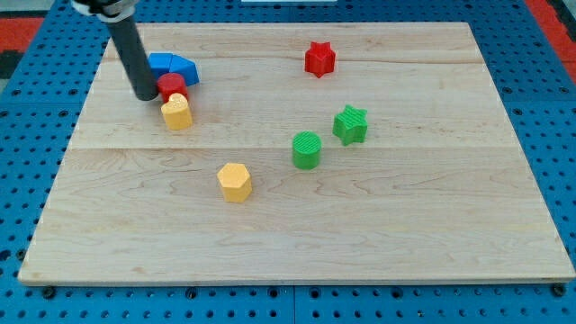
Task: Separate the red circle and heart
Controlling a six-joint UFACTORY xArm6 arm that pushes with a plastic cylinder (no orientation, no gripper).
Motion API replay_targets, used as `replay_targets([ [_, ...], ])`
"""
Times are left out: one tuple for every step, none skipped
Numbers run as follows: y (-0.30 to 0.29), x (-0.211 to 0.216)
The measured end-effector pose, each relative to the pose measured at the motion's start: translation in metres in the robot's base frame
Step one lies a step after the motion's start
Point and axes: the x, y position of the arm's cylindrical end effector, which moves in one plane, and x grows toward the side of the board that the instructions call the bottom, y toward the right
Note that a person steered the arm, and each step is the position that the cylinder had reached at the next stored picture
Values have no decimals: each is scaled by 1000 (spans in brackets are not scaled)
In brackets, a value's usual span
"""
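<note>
At view's top left, my tip (144, 94) is seen touching the red circle (171, 86), w/ yellow heart (177, 112) just below. Ridged plastic blocks on grained wood board (360, 225); no writing seen. No gripper fitted, only a plain rod.

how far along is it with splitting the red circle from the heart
Nothing looks done yet: the red circle still touches the yellow heart just below it. In hand: my tip sits against the circle's left side. Left: pushing the two apart.

Far left of wooden board (432, 225): my tip (145, 94) is set touching the red circle (171, 86), flanked by blue blocks (175, 67) and yellow heart (177, 112). Elsewhere are placed a red star (319, 59), green star (350, 125), green circle (307, 150), yellow hexagon (235, 182).
</note>
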Motion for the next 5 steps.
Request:
replay_targets([
  [32, -7],
  [45, -7],
  [55, -6],
  [64, 16],
  [75, 48],
])
